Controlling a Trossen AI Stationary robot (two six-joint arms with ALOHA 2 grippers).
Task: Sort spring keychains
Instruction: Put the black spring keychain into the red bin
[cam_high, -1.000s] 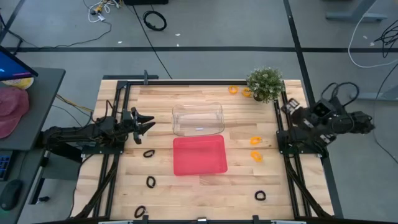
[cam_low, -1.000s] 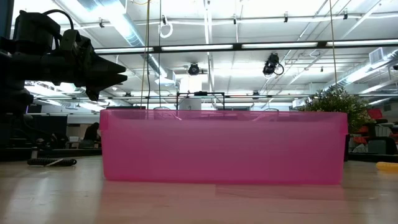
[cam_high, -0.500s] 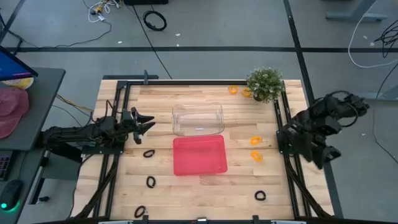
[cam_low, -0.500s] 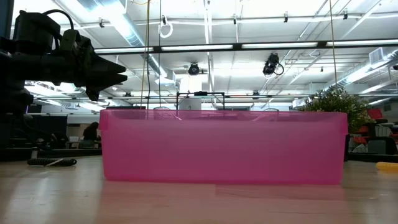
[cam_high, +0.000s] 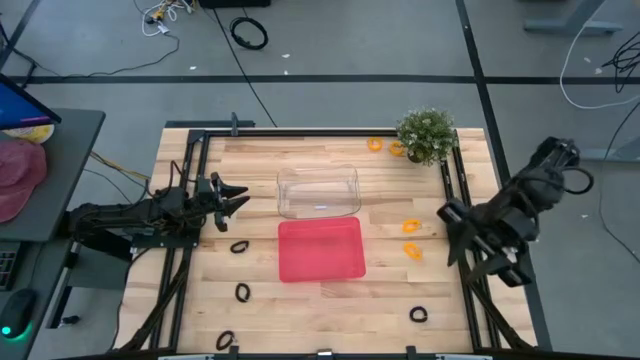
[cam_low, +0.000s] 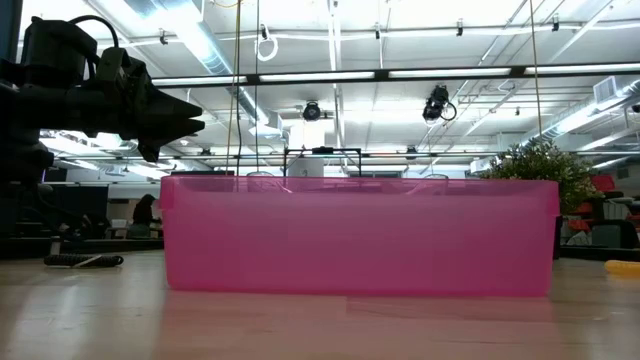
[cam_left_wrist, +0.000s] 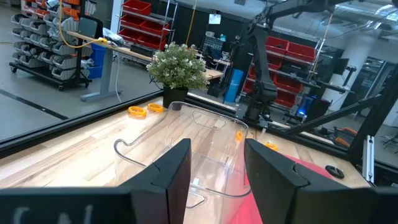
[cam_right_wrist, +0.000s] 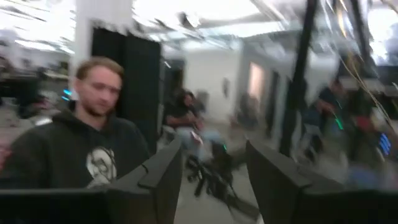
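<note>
Table (cam_high: 330, 300) of light wood planks carries everything here. At its left side, the left gripper (cam_high: 238, 197) hangs over the wood with its two dark fingers spread apart and nothing between them; in the low view it is well above the surface. Just beside it on the wood lies one black spring keychain (cam_high: 238, 246), another black one (cam_high: 243, 293) is nearer the front edge, and a third (cam_high: 225, 341) is at the front edge itself. In the middle stands a clear plastic rectangular box (cam_high: 318, 192), and touching or almost touching it, the red plastic rectangular tray (cam_high: 320, 249); both look empty. Right of the tray lie two orange spring keychains (cam_high: 411, 226) (cam_high: 414, 251), and one black spring keychain (cam_high: 418, 315) near the front. Two more orange ones (cam_high: 375, 144) (cam_high: 397, 150) lie at the back, beside a small green potted plant (cam_high: 427, 134). The right gripper (cam_high: 490, 265) is at the right edge of the table, fingers apart and empty; its wrist view looks into the room, at a person in a dark hooded sweater (cam_right_wrist: 81, 155).
</note>
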